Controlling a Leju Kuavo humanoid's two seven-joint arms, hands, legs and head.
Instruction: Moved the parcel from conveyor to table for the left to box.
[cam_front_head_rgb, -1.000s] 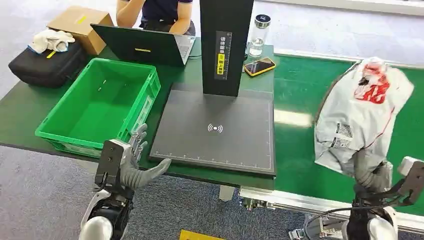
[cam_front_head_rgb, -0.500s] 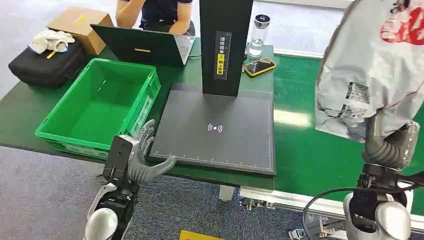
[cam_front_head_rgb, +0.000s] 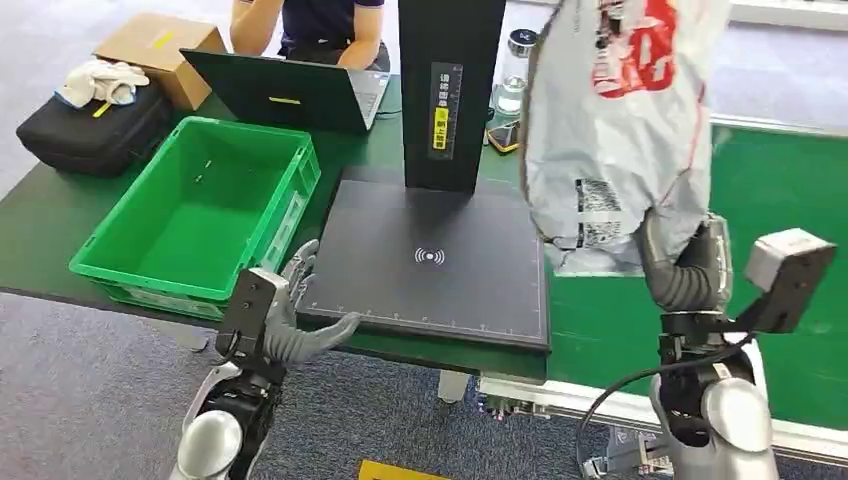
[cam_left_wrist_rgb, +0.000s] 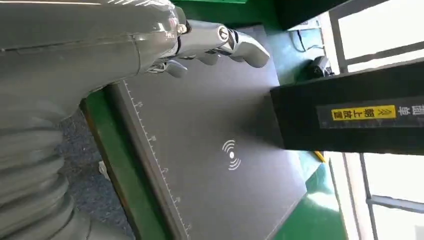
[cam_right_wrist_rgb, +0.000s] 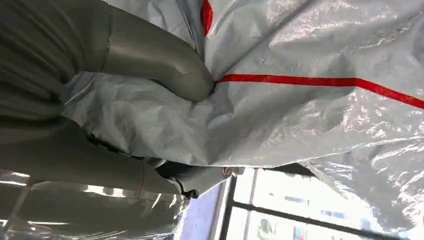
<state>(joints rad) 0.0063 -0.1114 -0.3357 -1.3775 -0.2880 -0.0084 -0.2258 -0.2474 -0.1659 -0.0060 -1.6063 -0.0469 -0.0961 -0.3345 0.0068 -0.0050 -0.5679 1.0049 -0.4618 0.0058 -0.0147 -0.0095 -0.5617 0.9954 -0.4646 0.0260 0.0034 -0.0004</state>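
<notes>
A grey plastic parcel (cam_front_head_rgb: 615, 120) with red print and a barcode label hangs in the air, over the right edge of the black scanner pad (cam_front_head_rgb: 430, 260) and the conveyor's left side. My right hand (cam_front_head_rgb: 685, 265) grips its lower end from below; up close its thumb (cam_right_wrist_rgb: 160, 60) presses into the crinkled film of the parcel (cam_right_wrist_rgb: 310, 120). My left hand (cam_front_head_rgb: 285, 320) hovers with fingers spread at the pad's front left corner, holding nothing; its fingers (cam_left_wrist_rgb: 220, 42) reach over the pad (cam_left_wrist_rgb: 210, 150). The green crate (cam_front_head_rgb: 200, 210) stands empty at the left.
A black scanner post (cam_front_head_rgb: 450, 90) rises behind the pad. A laptop (cam_front_head_rgb: 285, 95), a phone, a bottle (cam_front_head_rgb: 520, 60), a black case (cam_front_head_rgb: 90, 130) and a cardboard box lie at the table's back, where a person sits. The green conveyor belt (cam_front_head_rgb: 780, 220) runs at the right.
My right hand has lifted the parcel off the conveyor and carried it left, toward the scanner pad. My left hand has edged slightly right along the pad's front corner.
</notes>
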